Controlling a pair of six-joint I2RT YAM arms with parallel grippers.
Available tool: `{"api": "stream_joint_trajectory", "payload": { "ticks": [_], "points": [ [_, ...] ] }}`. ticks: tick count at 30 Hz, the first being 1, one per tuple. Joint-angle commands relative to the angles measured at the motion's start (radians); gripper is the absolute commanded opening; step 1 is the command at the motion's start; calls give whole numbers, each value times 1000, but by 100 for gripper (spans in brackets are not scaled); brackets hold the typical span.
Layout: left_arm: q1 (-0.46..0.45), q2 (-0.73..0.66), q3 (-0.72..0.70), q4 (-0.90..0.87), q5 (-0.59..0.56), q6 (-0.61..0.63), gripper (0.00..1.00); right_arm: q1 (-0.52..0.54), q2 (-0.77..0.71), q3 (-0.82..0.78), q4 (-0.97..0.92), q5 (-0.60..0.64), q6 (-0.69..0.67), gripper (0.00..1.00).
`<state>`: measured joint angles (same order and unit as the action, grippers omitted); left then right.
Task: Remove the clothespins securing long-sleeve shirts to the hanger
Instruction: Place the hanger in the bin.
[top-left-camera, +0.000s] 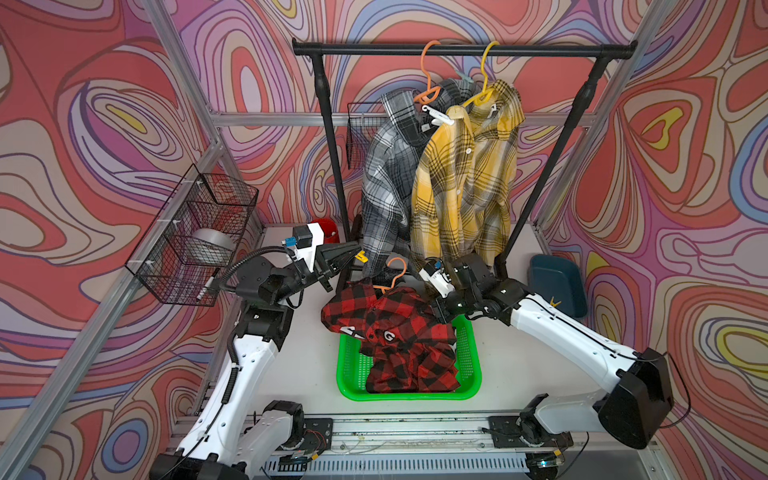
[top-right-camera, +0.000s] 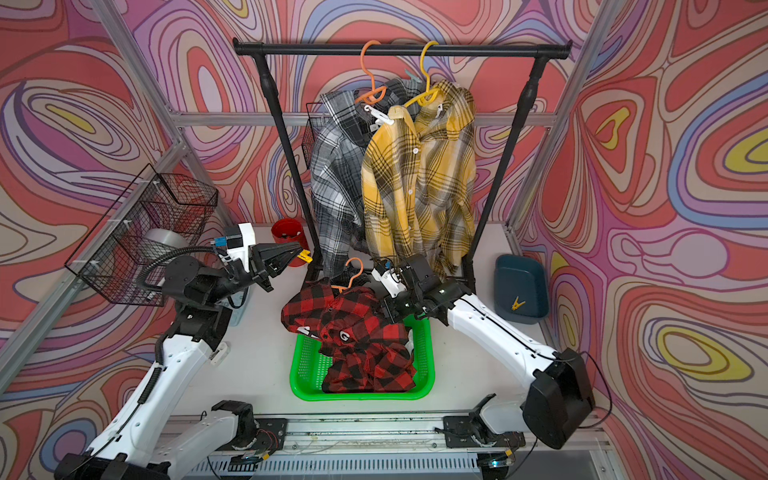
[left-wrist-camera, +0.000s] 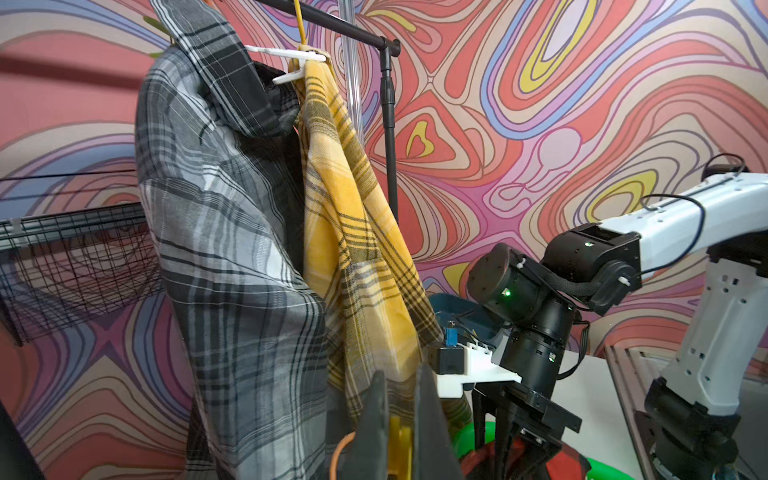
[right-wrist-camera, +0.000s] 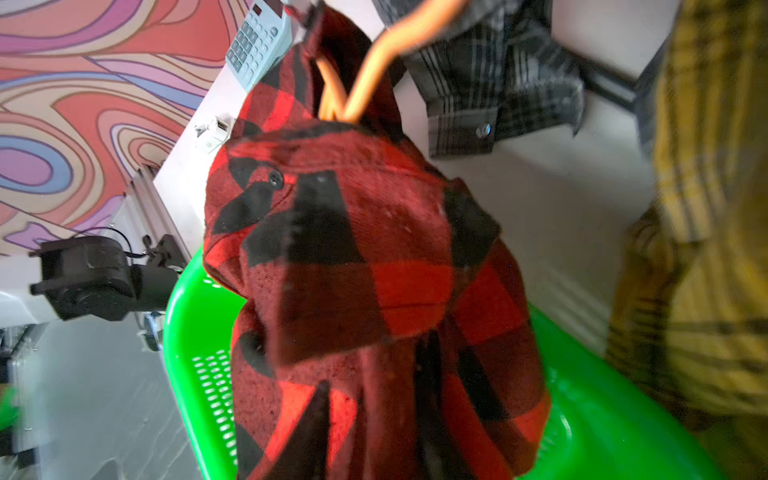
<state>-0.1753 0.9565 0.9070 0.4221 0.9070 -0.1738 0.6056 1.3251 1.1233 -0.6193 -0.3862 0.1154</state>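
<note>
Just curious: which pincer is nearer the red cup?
Left. The left pincer, gripping a yellow clothespin, is beside the red cup; the right pincer is by the green basket.

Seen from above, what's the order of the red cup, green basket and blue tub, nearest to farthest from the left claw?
1. Red cup, just beyond the left claw.
2. Green basket, mid-table.
3. Blue tub, far right edge.

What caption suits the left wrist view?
Left gripper shut on a yellow clothespin, facing the grey plaid shirt and yellow plaid shirt on the rack.
</note>
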Motion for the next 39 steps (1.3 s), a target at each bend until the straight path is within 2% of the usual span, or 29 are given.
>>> {"api": "stream_joint_trajectory", "payload": {
  "ticks": [1,4,7,10,13,16,19,24,30,35,39],
  "points": [
    [-64,-39,24,-258,-234,67,0,3,-97,10,24,150,18,54],
    [-79,-34,54,-361,-331,5,0,5,-176,33,7,220,-25,61],
    [-82,-23,71,-412,-335,-43,0,9,-210,71,33,235,-43,63],
    [-85,1,103,-475,-364,-91,0,62,-197,107,103,275,-44,65],
    [-87,38,152,-567,-390,-115,0,133,-143,142,182,343,-56,67],
    [-87,72,189,-632,-418,-130,0,188,-58,209,223,360,-70,70],
    [-86,91,203,-644,-410,-150,0,230,26,272,256,379,-90,75],
    [-86,106,211,-646,-423,-165,0,279,152,368,286,356,-97,75],
    [-87,118,223,-650,-413,-168,0,300,274,449,311,339,-75,68],
    [-86,125,225,-644,-405,-173,0,302,354,503,313,313,-65,57],
    [-87,135,228,-648,-393,-173,0,301,384,523,329,335,-63,44]
  ]
}}
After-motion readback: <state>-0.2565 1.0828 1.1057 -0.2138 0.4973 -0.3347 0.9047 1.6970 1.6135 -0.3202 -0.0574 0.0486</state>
